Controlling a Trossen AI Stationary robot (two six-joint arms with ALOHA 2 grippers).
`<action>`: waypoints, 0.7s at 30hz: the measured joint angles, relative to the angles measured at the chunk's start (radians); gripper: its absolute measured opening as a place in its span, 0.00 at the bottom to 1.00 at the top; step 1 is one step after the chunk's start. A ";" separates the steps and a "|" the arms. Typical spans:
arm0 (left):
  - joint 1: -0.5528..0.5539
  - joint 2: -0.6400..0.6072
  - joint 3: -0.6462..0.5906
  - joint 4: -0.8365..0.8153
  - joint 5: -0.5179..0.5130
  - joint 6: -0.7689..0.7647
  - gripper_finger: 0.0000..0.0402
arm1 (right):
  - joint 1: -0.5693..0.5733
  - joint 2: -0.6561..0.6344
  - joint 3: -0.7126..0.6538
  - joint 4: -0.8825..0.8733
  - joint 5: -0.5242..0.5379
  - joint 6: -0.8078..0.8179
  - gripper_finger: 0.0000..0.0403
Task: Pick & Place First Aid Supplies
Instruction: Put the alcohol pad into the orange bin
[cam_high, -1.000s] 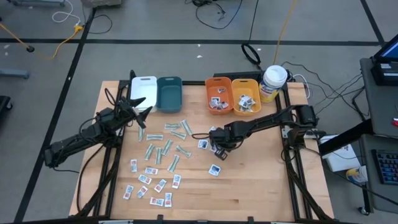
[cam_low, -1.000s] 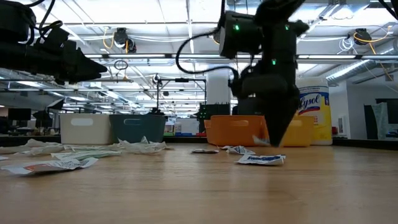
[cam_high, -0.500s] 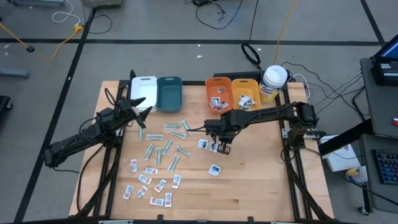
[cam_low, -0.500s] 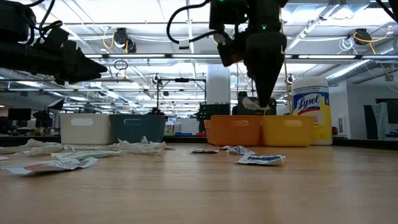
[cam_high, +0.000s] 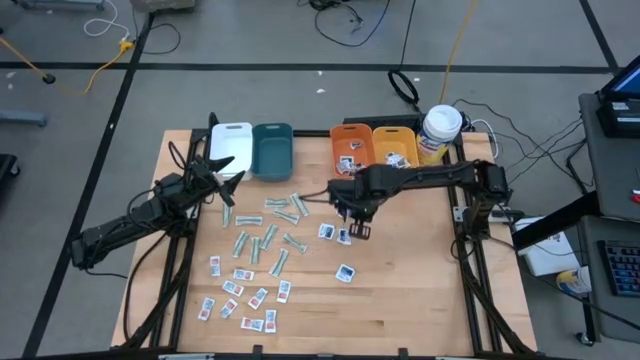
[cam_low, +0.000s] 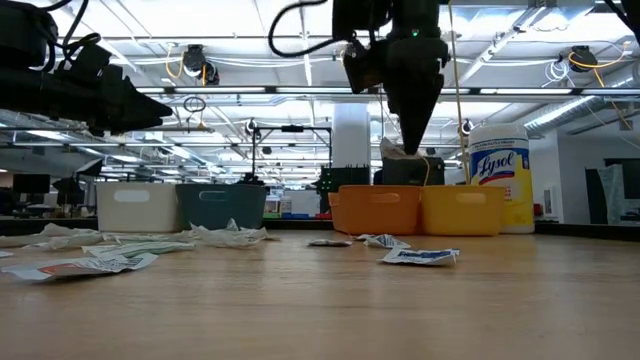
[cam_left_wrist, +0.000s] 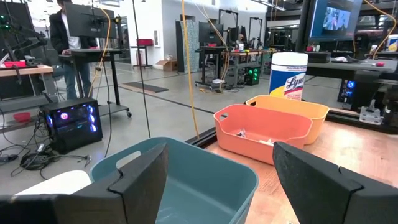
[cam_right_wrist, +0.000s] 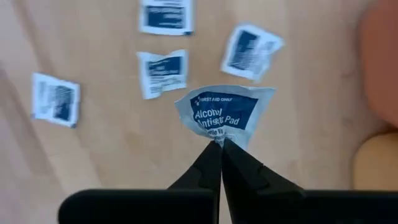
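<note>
Alcohol pad packet (cam_right_wrist: 224, 113), white with a blue panel, hangs pinched by one edge between the clenched fingertips (cam_right_wrist: 211, 163) of the right gripper (cam_high: 360, 226), lifted clear of the wooden table (cam_high: 420, 280). Taking the orange bin (cam_high: 350, 152) as landmark, the packet is in the air a little in front of it, toward the table's middle, with four like packets lying on the wood below it. In the low view the right gripper (cam_low: 408, 130) points down with the packet at its tip, above the level of the bin rims.

The step in hand, as I judge it, is carrying the packet to a bin. Doing it well means keeping the pinch firm, since only a thin edge is held, carrying the packet fully over the rim before lowering, and letting go only when it hangs inside the walls, so that the light paper cannot flutter out or catch on the rim.

Against the frames of a second ago, the right gripper has risen from the table and drawn nearer the orange bin, taking the packet with it.

Farther from that bin, past the teal bin (cam_high: 271, 150), the left gripper (cam_high: 222, 172) waits with fingers (cam_left_wrist: 140, 177) spread and nothing between them. The remaining first aid supplies (cam_high: 255, 260) lie scattered on the table in front of the bins.
</note>
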 joint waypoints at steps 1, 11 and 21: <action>0.000 0.000 0.000 0.000 0.000 0.000 0.74 | -0.017 0.000 0.000 0.000 0.001 -0.016 0.00; 0.000 0.000 0.000 0.000 0.000 0.000 0.74 | -0.199 0.000 0.000 0.065 0.136 -0.196 0.00; 0.000 0.000 0.000 0.000 0.000 0.000 0.74 | -0.368 0.000 0.000 0.248 0.209 -0.386 0.00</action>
